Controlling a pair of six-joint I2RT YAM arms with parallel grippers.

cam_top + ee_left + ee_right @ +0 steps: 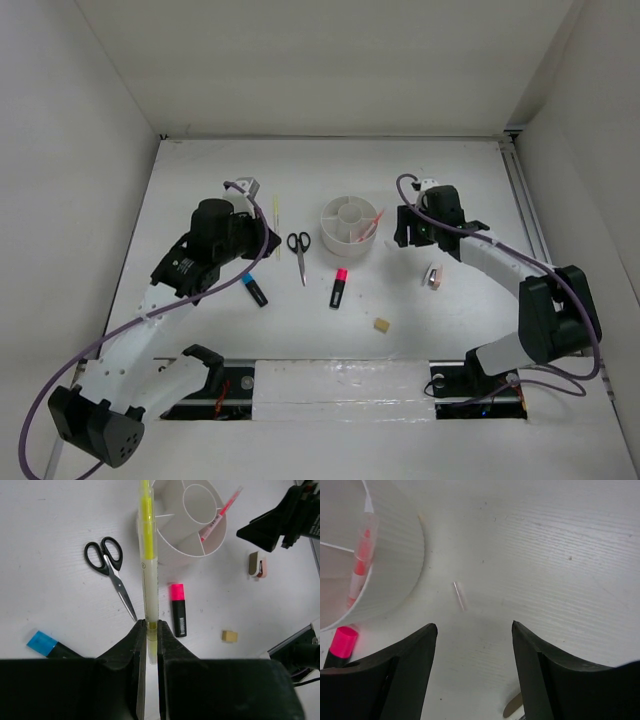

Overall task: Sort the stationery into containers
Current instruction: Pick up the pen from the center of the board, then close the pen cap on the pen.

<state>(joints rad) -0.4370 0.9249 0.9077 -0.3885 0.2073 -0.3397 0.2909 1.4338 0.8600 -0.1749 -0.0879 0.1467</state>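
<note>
Left hand: pinching yellow pen, apart from organiser.
Right hand: spread, just beside organiser.
Red pen: leaning in organiser's outer compartment.
Scissors: flat on surface.

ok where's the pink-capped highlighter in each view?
Top external: pink-capped highlighter at centre, just below the white organiser.
Left wrist: highlighter right of the gripped yellow pen, below the organiser.
Right wrist: its pink cap and part of its black body, bottom-left corner, under the organiser wall.
Shared landmark: the organiser.
</note>
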